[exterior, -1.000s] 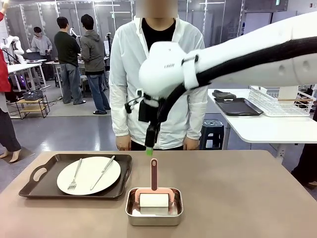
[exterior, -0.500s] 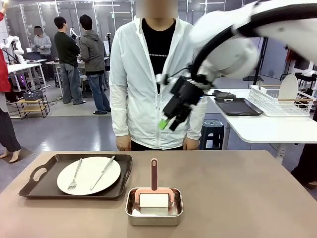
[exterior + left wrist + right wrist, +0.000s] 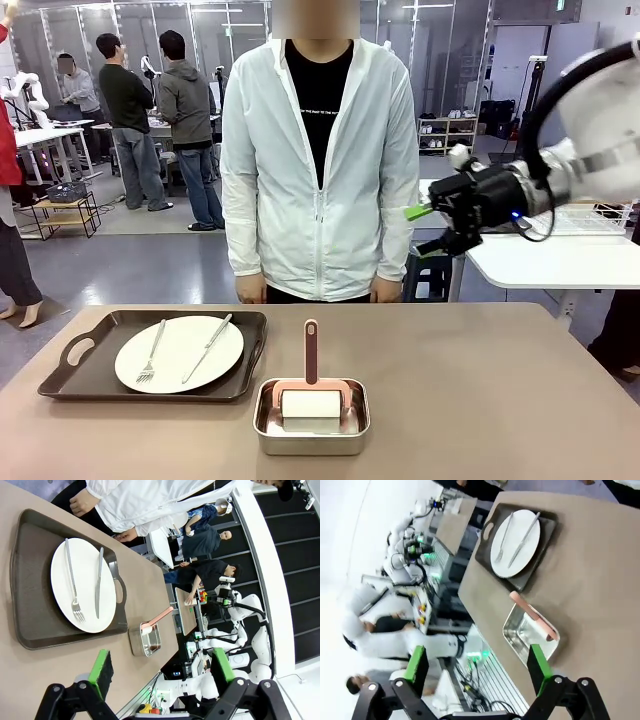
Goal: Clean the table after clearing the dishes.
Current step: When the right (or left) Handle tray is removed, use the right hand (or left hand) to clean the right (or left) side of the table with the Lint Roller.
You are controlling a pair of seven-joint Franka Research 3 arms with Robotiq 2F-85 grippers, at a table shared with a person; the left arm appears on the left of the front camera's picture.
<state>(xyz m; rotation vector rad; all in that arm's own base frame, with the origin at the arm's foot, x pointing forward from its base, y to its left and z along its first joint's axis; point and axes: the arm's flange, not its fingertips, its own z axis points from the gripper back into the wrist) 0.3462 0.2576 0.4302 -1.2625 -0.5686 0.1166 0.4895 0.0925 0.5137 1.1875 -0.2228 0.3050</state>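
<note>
Swinging up and away from the roller handle (image 3: pixel 311 350), where it hung a second ago, my right gripper (image 3: pixel 428 230) now sits high past the table's (image 3: pixel 480 400) far right corner. Its fingers point left across the table and are spread with nothing between them. My left gripper (image 3: pixel 162 670) is also spread and empty.

One set of dishes is left on the table. The plate (image 3: pixel 179 353), with the fork (image 3: pixel 152 352) and knife (image 3: pixel 207 348) on it, rests on the dark tray (image 3: pixel 70 352) in the left half of the table, closer to the far edge than the pan (image 3: pixel 311 437) is. The pan sits just beside the tray's near right corner, close to the near edge at the middle.

From my right gripper the tray lies down and well across to the left, with the pan and roller (image 3: pixel 311 403) in between. My left gripper looks straight at it with nothing in the way, so I judge the left arm the nearer one for lifting it. The tray's long axis runs along the table's length, with a handle at each short end.

My left wrist view shows the handle slot (image 3: pixel 120 582) at the tray's pan-side end, which the front view flattens. The front view shows how high my right gripper stands.
</note>
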